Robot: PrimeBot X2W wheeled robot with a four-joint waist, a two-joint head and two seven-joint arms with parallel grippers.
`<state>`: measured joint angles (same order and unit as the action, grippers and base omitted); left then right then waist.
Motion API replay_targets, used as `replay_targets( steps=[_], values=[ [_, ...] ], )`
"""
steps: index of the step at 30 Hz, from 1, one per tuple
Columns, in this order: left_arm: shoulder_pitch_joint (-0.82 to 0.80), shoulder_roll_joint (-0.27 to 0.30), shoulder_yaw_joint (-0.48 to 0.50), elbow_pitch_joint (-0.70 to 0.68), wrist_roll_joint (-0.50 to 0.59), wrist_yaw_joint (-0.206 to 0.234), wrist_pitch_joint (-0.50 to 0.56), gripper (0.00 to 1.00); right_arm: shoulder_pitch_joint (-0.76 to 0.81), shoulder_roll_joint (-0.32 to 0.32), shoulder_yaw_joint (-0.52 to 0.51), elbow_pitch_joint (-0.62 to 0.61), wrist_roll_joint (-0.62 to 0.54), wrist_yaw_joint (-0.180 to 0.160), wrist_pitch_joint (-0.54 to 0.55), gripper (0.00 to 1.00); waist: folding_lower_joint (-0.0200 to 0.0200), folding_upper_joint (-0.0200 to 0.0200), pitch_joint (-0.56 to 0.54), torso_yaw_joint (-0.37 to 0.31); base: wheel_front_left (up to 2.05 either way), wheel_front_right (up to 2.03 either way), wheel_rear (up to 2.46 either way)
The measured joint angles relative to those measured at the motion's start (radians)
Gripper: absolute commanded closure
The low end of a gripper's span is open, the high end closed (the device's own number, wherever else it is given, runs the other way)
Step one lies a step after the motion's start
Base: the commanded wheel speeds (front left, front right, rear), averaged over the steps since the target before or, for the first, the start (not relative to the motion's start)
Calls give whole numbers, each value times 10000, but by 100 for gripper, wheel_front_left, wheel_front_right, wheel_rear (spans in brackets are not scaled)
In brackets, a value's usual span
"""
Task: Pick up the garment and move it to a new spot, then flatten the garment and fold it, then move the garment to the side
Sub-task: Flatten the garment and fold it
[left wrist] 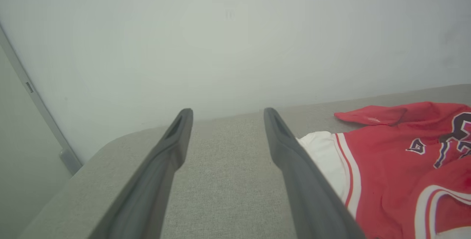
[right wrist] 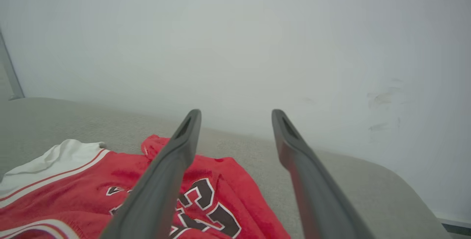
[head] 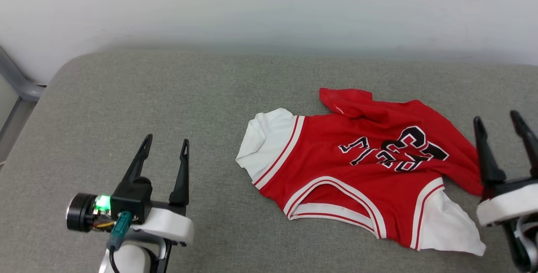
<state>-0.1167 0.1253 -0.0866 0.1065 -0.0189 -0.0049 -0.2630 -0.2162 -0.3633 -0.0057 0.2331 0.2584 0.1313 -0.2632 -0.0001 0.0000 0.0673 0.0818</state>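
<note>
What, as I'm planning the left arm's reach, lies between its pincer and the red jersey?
Nothing visible does. Bare grey cushion runs from the open left pincer to the garment, whose white sleeve is nearest.

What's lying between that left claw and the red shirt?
Nothing: in the head view, bare grey cushion lies between the open left gripper and the garment.
</note>
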Motion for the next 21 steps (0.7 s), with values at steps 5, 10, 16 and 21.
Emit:
replay_targets(
  steps=[5,10,16,21],
  values=[
    [-817,372,-217,176,67,-516,0,0,1142,936,-205,-1417,-817,0,104,0,0,0,-105,0,0,0,0],
    [-2071,851,-780,765,-121,-1041,88,0,1698,1390,-132,-2374,-1220,0,364,0,0,0,-111,-9,0,0,0],
    [-3671,1680,-2516,1110,-974,-1229,1519,0,1883,1499,88,-2667,-1358,0,527,0,1,0,8,-185,0,0,0],
    [-4894,2715,-4755,1093,-2698,-1241,3457,0,1873,1482,136,-2660,-1348,0,573,0,1,0,220,-367,0,0,0]
  ],
)
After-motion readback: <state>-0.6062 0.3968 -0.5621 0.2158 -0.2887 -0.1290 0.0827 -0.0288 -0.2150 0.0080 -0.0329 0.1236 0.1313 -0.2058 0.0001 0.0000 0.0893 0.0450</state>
